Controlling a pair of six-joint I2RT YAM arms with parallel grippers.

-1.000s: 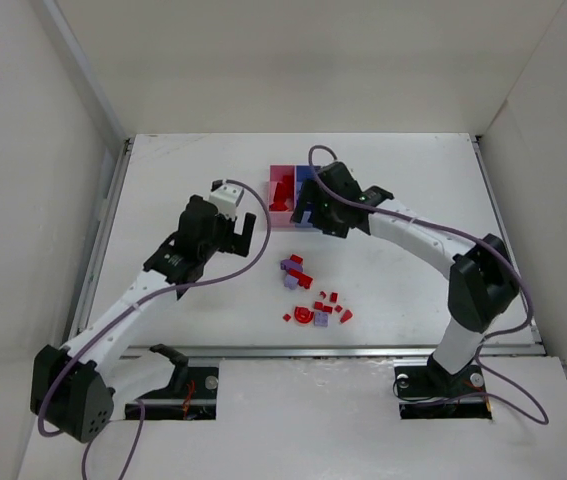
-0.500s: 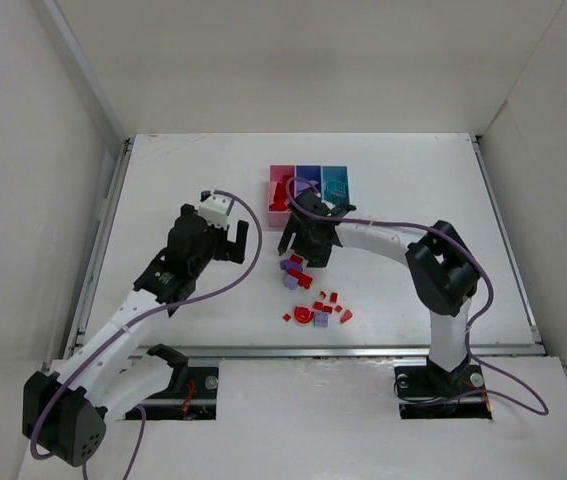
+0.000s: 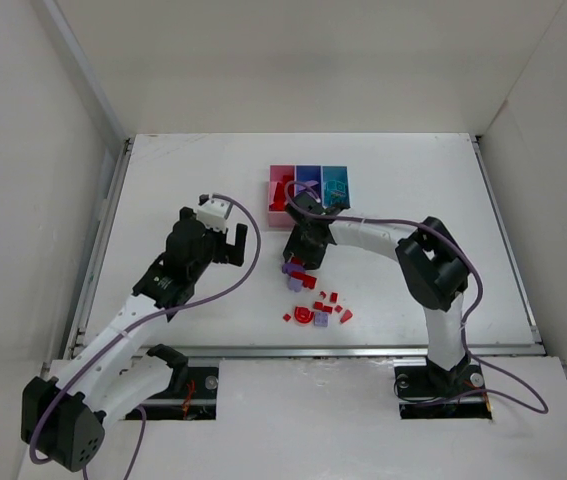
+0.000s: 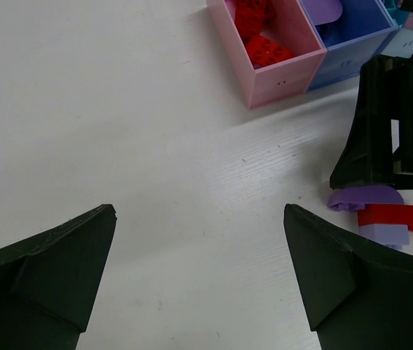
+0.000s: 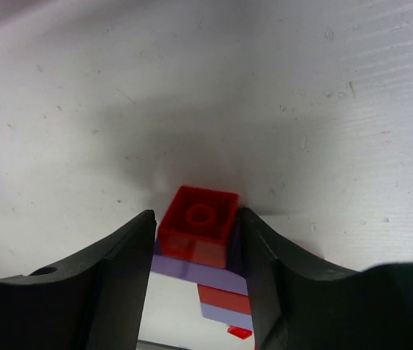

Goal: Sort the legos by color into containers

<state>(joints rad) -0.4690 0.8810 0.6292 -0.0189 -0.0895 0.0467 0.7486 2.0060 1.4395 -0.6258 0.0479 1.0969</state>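
My right gripper (image 3: 299, 262) stands over the far-left end of the lego pile, jaws pointing down. In the right wrist view the right gripper (image 5: 197, 219) is closing on a small red brick (image 5: 200, 227), one finger at each side. That brick sits on a lilac piece (image 5: 199, 273) with red and lilac pieces below it. More red and lilac legos (image 3: 320, 308) lie scattered closer to me. The containers stand in a row behind: pink (image 3: 281, 192), purple-blue (image 3: 308, 176) and light blue (image 3: 335, 182). My left gripper (image 4: 199, 211) hangs open over bare table, left of the pile.
Red pieces lie in the pink bin (image 4: 282, 84) and lilac ones in the purple-blue bin (image 4: 355, 58). White walls close in the table on the left, back and right. My right arm's cable (image 3: 383, 222) arcs over the table beside the bins.
My right gripper came from above the bins down to the pile, and its jaws began to close round the red brick. My left arm drew back slightly.
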